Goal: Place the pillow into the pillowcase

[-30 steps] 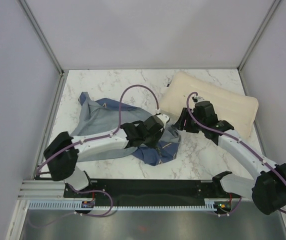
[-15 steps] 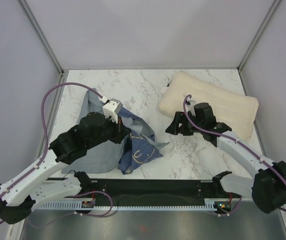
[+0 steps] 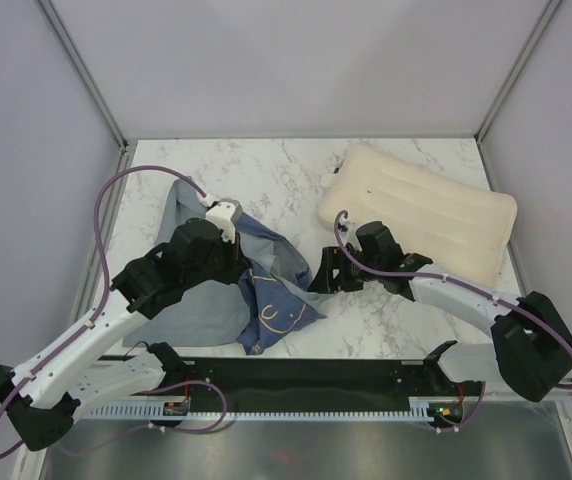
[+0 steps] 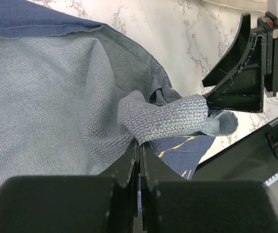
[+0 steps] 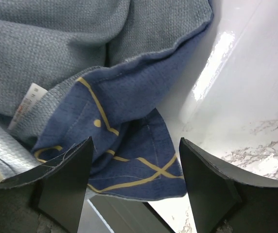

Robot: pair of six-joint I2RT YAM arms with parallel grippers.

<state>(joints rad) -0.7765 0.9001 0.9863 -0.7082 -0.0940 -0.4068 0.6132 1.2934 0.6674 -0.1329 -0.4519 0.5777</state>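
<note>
The cream quilted pillow (image 3: 421,212) lies flat at the back right of the marble table. The dark blue pillowcase (image 3: 271,300) is bunched left of centre, its paler grey inner side (image 4: 46,97) turned up. My left gripper (image 3: 247,268) is shut on a fold of the pillowcase (image 4: 178,116), lifting it off the table. My right gripper (image 3: 322,272) stands open just right of the pillowcase, left of the pillow and clear of it. In the right wrist view a blue corner with gold lines (image 5: 134,162) lies between its fingers (image 5: 66,187), not touched.
The black base rail (image 3: 316,372) runs along the near edge. Grey enclosure walls close in the table (image 3: 266,165) at the left, back and right. A purple cable (image 3: 116,210) loops above the left arm. My right gripper's finger (image 4: 238,68) shows in the left wrist view.
My left arm has swung back and up, lifting a fold of the pillowcase off the table. My right gripper has left the pillow's edge, moved left to the pillowcase and opened wider.
</note>
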